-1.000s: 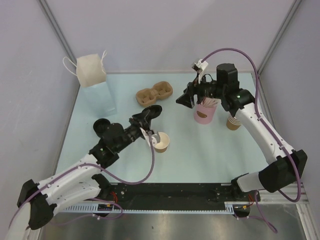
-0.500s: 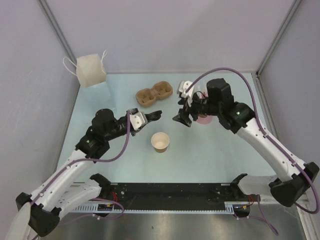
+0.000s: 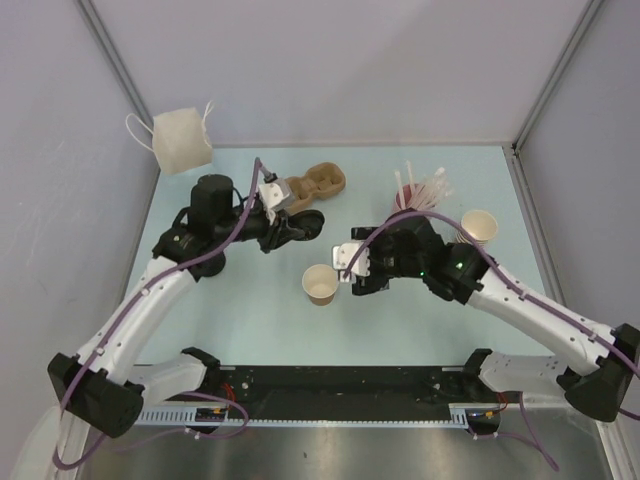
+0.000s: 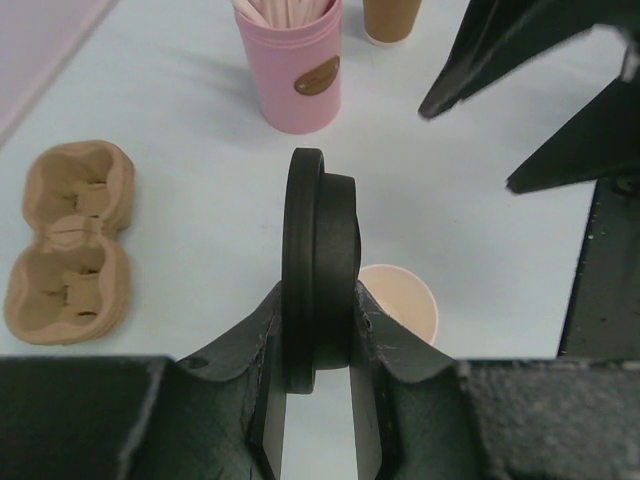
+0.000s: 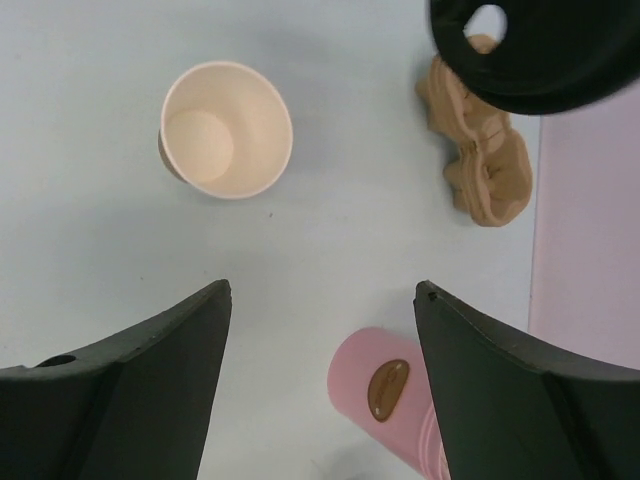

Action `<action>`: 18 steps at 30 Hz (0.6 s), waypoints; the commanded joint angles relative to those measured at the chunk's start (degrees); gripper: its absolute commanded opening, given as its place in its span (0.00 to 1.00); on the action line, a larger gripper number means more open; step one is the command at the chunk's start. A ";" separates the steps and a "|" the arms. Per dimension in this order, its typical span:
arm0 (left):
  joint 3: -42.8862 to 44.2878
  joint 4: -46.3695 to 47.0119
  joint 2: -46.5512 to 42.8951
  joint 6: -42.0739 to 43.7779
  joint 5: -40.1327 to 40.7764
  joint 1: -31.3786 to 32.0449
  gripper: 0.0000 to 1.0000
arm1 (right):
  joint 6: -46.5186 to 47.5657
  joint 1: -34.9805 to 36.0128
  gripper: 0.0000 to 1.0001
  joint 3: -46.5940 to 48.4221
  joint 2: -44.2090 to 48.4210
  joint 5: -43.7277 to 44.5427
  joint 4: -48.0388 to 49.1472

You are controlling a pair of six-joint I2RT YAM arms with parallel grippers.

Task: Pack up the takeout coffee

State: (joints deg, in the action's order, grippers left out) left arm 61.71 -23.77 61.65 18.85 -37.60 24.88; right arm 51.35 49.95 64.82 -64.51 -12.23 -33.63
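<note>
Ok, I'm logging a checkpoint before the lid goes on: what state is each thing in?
Left gripper: shut on lid, held on edge.
Right gripper: open, empty.
Cup: upright, empty, unlidded.
Pink cup: upright, holding straws.
Cup stack: upright.
Carrier: lying flat, empty.

Robot lab cell: grey panel walls (image 3: pixel 330 70), metal frame posts (image 3: pixel 108 60), light-blue tabletop (image 3: pixel 250 310).

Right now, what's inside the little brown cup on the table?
Nothing. The right wrist view looks straight into the cup, showing a bare cream wall and bottom. In the left wrist view, the black lid covers part of it.
</note>
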 commanded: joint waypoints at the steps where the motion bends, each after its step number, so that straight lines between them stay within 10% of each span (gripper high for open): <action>1: 8.14 -10.67 6.10 -0.31 -5.63 -0.89 0.07 | 5.42 4.27 0.79 -2.06 -1.93 10.38 7.16; 9: 20.90 -31.94 24.64 9.88 -12.40 -1.07 0.00 | 5.34 10.86 0.76 -2.41 -6.50 16.71 11.21; 18: 18.44 -29.67 26.33 8.22 -16.18 -1.15 0.00 | 2.27 13.06 0.74 -2.41 -7.64 14.78 12.35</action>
State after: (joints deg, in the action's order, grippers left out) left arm 79.29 -52.29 88.84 26.06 -48.80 23.97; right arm 55.55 62.24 62.00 -71.70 2.35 -24.34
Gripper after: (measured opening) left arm 0.304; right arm 0.757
